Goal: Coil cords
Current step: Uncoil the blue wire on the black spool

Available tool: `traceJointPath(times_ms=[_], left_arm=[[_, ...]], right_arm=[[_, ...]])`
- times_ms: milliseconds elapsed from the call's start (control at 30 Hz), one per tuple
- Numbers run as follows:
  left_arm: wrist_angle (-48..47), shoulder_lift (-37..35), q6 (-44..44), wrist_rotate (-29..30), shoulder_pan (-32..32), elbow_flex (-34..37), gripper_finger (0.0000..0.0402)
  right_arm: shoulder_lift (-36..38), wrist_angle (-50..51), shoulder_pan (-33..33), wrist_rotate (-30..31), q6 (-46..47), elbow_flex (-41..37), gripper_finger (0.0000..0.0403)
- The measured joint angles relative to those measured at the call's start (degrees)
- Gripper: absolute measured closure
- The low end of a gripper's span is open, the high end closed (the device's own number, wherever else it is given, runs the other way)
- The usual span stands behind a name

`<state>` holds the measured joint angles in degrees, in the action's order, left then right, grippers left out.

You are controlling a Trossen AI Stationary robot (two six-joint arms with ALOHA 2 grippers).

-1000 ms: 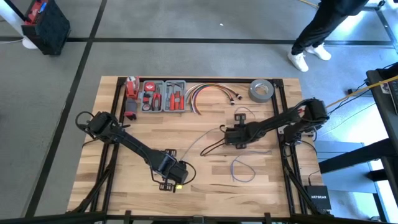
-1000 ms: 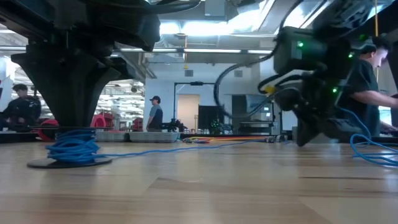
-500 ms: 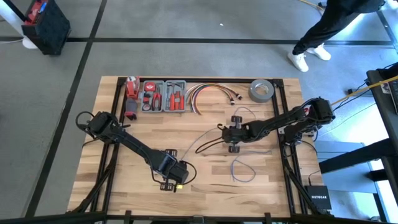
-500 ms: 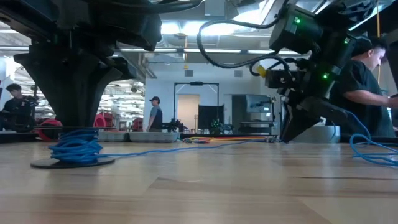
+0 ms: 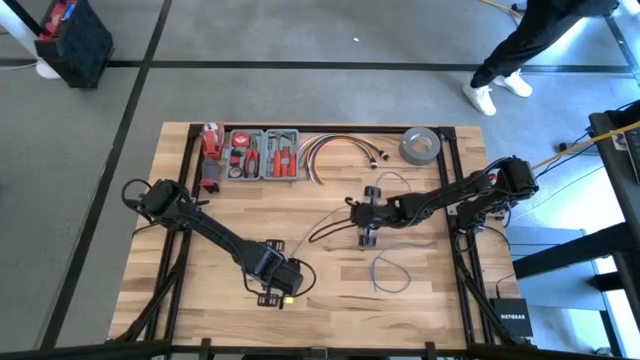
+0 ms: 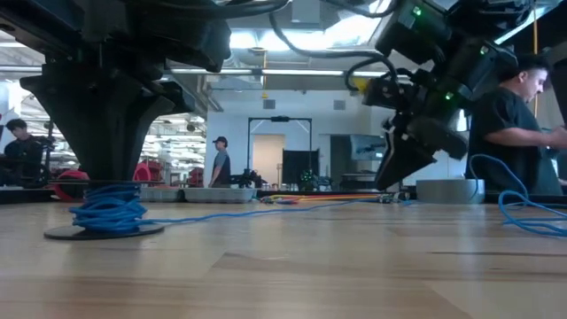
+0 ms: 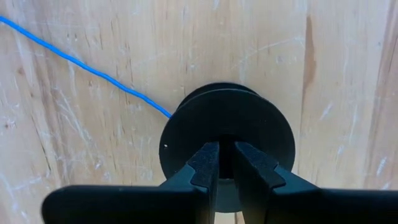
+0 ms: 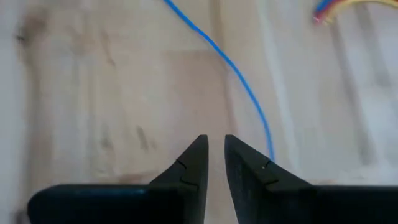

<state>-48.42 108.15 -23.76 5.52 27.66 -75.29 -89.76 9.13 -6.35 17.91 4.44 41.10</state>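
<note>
Two arms over a thin blue wire

Near the front edge, the left gripper (image 7: 225,163) clamps the black spool (image 7: 227,134) wound with blue wire (image 6: 106,211). Farther back at mid-table, the right gripper (image 8: 214,158) hovers with fingers slightly parted, holding nothing, just beside the loose wire strand (image 8: 239,74).

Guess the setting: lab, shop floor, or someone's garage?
Probably a robotics lab or open workshop: a wooden slatted worktable, a grey tray of red-handled hand tools, and, in the low view, a big hall with people at benches.
</note>
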Motion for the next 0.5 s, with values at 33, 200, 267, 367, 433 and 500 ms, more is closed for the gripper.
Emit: traceJointPath(times_ms=[33,200,267,367,433,500], left_arm=[[0.01,0.0,-0.05,-0.01,0.0,0.0,0.0361],[0.02,-0.02,-0.92,0.02,0.0,0.0,0.0361],[0.02,-0.02,-1.08,0.02,0.0,0.02,0.0361],[0.01,-0.02,-1.06,0.02,0.0,0.02,0.0361],[0.0,-0.02,-1.06,0.02,0.0,0.02,0.0361],[0.01,-0.02,-1.05,0.02,0.0,0.02,0.0361]], right_arm=[[0.0,-0.31,0.0,-1.24,0.08,0.22,0.0345],[-0.02,-3.26,0.3,-1.99,-1.09,0.6,0.0345],[-0.01,-3.51,0.93,-2.5,-2.13,0.6,0.0345],[-0.01,-3.03,2.54,-4.38,-2.27,0.6,0.0345],[0.0,-2.69,3.95,-8.53,-2.31,0.6,0.0344],[-0.02,-2.85,5.22,-11.01,-2.06,0.6,0.0338]])
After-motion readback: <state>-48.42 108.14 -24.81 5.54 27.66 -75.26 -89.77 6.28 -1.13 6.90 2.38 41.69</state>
